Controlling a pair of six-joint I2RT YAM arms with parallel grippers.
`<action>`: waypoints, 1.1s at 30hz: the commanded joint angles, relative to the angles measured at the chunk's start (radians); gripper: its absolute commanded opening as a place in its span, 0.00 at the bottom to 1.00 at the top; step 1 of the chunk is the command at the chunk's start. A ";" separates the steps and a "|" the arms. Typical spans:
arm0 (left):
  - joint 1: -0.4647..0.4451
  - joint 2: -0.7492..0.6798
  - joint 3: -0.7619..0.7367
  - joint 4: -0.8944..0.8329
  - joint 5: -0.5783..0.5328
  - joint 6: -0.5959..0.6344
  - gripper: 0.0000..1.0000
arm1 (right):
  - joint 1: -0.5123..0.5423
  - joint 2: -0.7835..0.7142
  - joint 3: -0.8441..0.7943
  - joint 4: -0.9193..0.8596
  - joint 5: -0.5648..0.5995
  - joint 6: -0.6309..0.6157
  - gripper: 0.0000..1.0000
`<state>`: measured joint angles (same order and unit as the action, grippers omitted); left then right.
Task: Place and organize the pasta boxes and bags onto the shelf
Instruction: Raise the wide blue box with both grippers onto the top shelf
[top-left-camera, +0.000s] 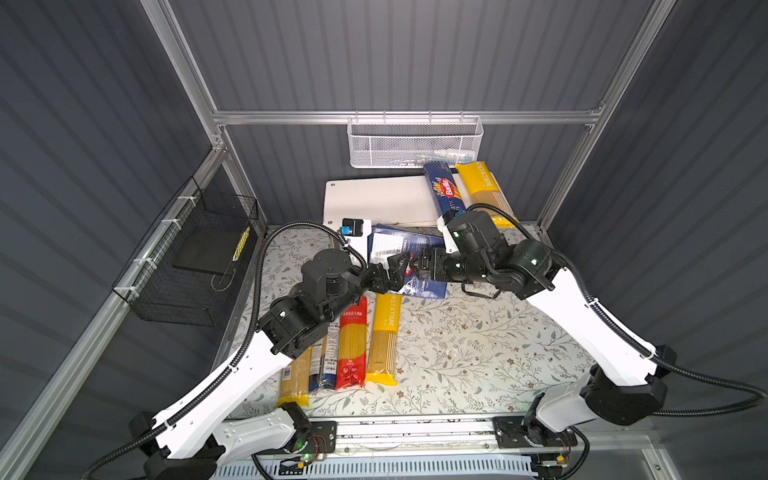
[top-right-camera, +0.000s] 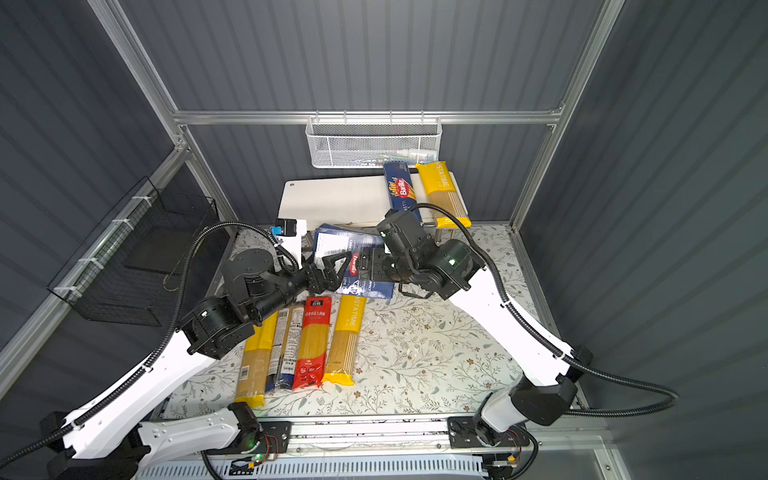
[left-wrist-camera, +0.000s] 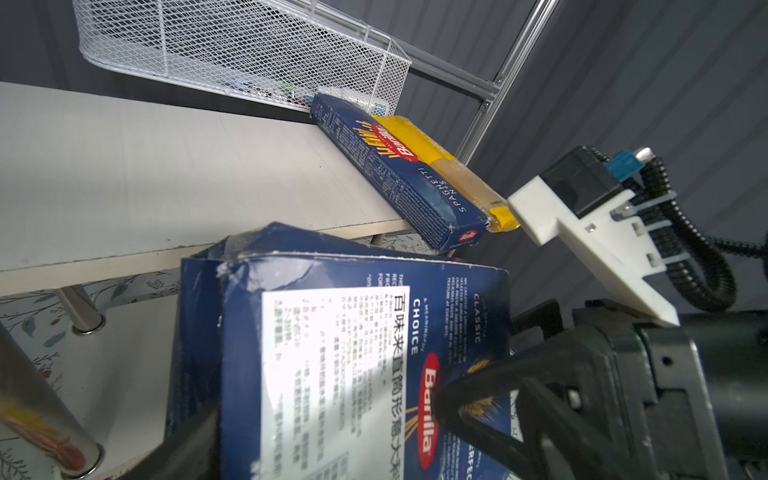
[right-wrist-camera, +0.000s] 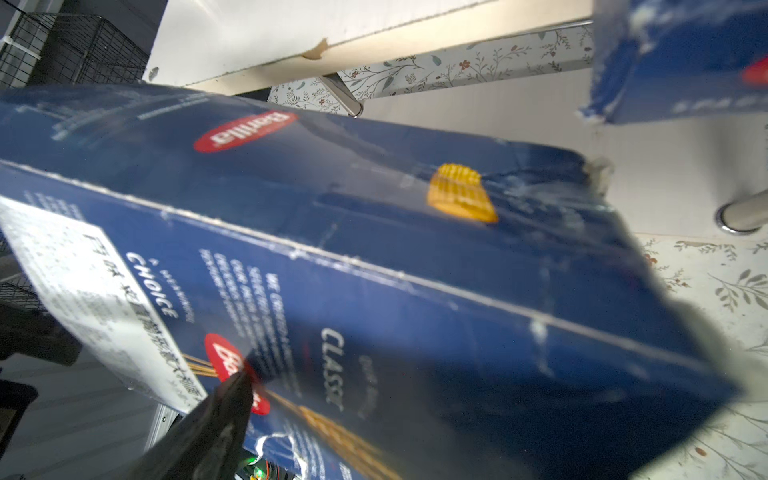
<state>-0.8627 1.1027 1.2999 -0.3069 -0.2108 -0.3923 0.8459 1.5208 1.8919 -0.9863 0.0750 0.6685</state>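
You have two of seven placed: the narrow box (top-left-camera: 444, 189) and one yellow bag (top-left-camera: 482, 187) lie on the shelf (top-left-camera: 374, 199) top. Your right tool (top-left-camera: 417, 268) clamps the wide box (top-left-camera: 395, 245) above the desk (top-left-camera: 478, 345). The left tool (top-left-camera: 395, 270) straddles it, grip unclear. Four bags (top-left-camera: 352, 345) wait.

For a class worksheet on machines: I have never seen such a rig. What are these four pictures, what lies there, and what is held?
It is a robot with two arms, each ending in a two-fingered gripper. Two pictures look down from overhead; the other two come from cameras on the wrists. The left gripper and right gripper both clasp a wide Barilla box above the floral table. Four spaghetti bags lie on the table. On the white shelf rest a narrow spaghetti box and a yellow bag.
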 joint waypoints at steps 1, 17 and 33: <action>-0.111 0.067 0.043 0.035 0.375 0.017 1.00 | 0.088 0.056 0.111 0.410 -0.230 -0.047 0.89; -0.110 0.125 0.181 -0.017 0.339 0.100 1.00 | 0.073 0.246 0.476 0.311 -0.247 -0.086 0.89; -0.105 0.202 0.281 -0.054 0.259 0.215 1.00 | 0.012 0.306 0.570 0.382 -0.259 -0.088 0.88</action>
<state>-0.8627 1.2221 1.5780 -0.3599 -0.3687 -0.1894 0.8047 1.7760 2.4084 -1.0996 0.0284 0.5907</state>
